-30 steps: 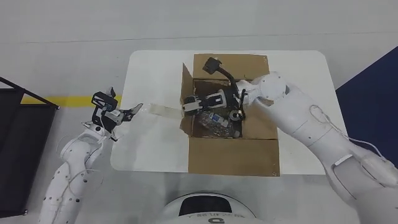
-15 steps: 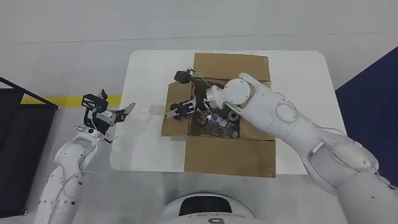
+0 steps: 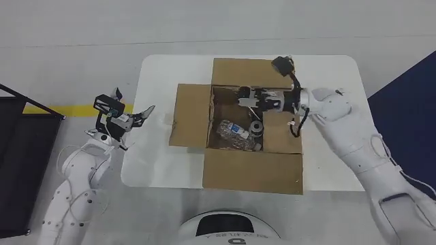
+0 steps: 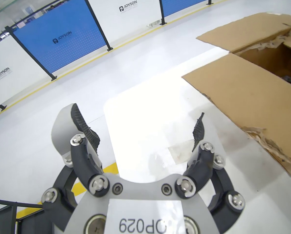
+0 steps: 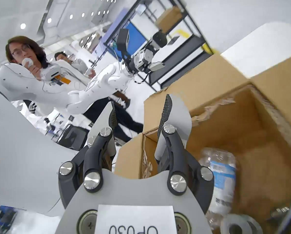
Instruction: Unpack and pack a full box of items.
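1. The white table (image 3: 163, 82) carries the open cardboard box (image 3: 253, 171) with three flaps folded outward and the right one bent inward; the torn-edged flap (image 3: 189, 114) on the robot's left lies flat on the tabletop
2. The right gripper (image 3: 240, 101) hangs over the box's opening, toward its far side; its fingers are parted by a narrow gap with nothing between them
3. The left gripper (image 3: 139, 117) is apart from the box, above the table's left edge, fingers spread wide and empty
4. A clear plastic bottle (image 3: 231, 131) lies on its side on the box floor; its label is blue and white, with print too small to make out
5. A small roll (image 3: 256, 129) rests just beside the bottle
6. Each gripper's base bears a white sticker (image 4: 145, 216) with dark print
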